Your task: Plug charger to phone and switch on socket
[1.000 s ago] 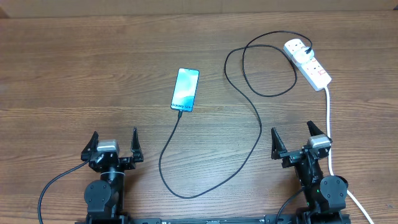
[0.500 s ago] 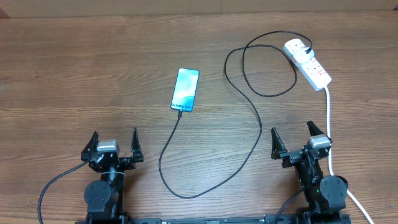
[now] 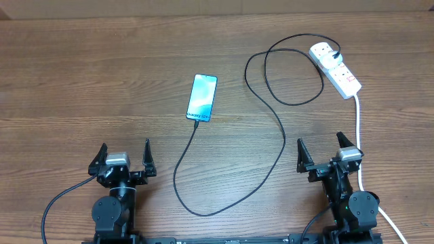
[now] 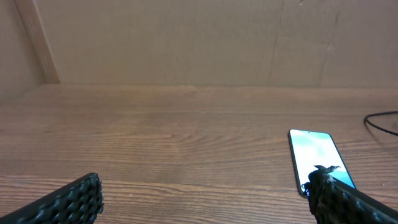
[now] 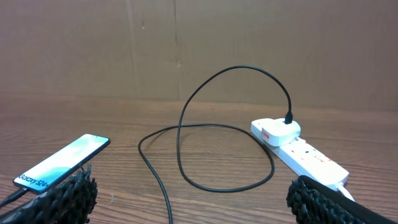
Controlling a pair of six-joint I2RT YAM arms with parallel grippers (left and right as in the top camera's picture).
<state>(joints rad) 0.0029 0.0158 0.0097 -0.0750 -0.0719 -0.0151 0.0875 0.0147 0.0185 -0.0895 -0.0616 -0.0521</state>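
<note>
- Both tools are being held spread wide with nothing between the fingers. The left gripper (image 3: pixel 125 150) is being kept at the lower left of the overhead frame and the right gripper (image 3: pixel 320 144) at the lower right, and neither is touching any task thing.
- The phone (image 3: pixel 202 98) is being shown flat near the centre of the overhead frame with its screen lit. The charger (image 3: pixel 281 139) is being led in a long curve to the phone's lower edge, where its plug (image 3: pixel 196 123) appears to be touching. Whether it is fully seated cannot be told, so a loose plug is possibly being taken for a finished step.
- If the plug is being pressed home, the phone is likely to be slid across the bare table (image 3: pixel 81 74), since nothing is bracing it.
- The socket (image 3: pixel 337 70) is being shown at the upper right, with the charger's loop lying just to the left of it. A reach there risks the cable being snagged and the plug being tugged out.
- The white cord (image 3: pixel 358 129) is being run just beside the right gripper, so the socket could be dragged by it.
- The switch is small, and with fingers this wide the strip is likely to be shoved rather than switched.
</note>
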